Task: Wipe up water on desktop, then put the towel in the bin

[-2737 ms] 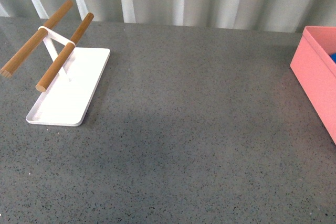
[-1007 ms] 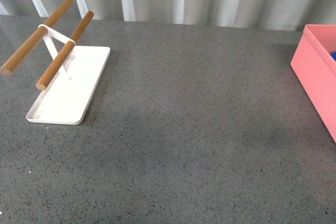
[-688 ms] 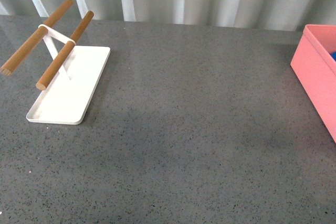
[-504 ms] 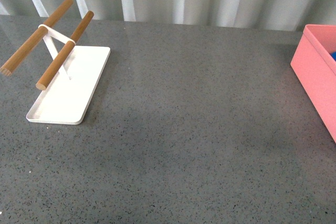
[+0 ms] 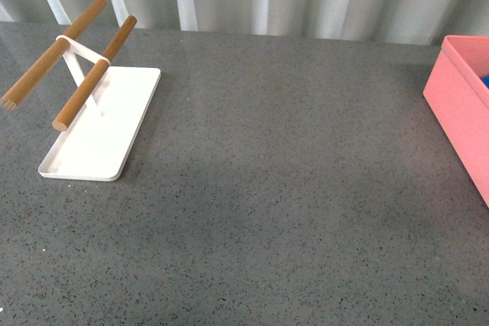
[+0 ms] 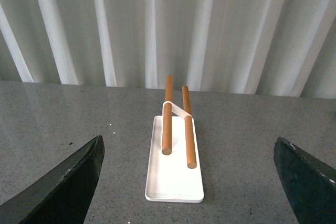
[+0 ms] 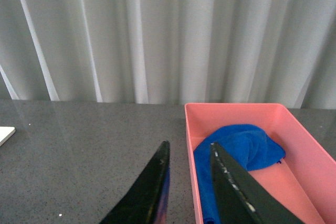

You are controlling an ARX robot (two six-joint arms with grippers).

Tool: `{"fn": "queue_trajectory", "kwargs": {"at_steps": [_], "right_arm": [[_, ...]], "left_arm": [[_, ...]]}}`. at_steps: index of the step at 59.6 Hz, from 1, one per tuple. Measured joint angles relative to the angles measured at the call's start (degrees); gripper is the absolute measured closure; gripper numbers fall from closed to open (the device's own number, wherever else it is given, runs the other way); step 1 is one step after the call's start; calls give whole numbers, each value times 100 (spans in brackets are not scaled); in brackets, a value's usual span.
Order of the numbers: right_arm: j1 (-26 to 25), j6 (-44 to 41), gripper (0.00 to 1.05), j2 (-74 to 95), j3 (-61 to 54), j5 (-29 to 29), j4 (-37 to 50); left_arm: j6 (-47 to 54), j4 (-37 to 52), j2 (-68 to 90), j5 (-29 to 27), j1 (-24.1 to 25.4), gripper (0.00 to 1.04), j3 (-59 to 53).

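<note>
While towel (image 7: 239,148) lies bunched inside bin (image 7: 310,153), against its left wall, desktop (image 5: 275,188) shows plain speckled grey. Bin sits at far right edge of desktop. White tray (image 5: 103,124) with two wooden rods (image 5: 92,74) stands far left, well apart from bin. Left gripper (image 6: 189,182): fingers wide apart, holding nothing. Right gripper (image 7: 189,177): fingers nearly together, narrow gap between tips, nothing held, raised near bin's left wall.
</note>
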Motion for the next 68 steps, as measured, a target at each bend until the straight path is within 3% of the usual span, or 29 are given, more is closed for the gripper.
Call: {"fn": "queue_trajectory", "kwargs": {"at_steps": [23,68], "right_arm": [[0,7,5,0,0,0,0],[0,22,7,0,0,0,-2]], "left_arm": [[0,0,0,0,0,7,0],[0,0,0,0,0,7,0]]}}
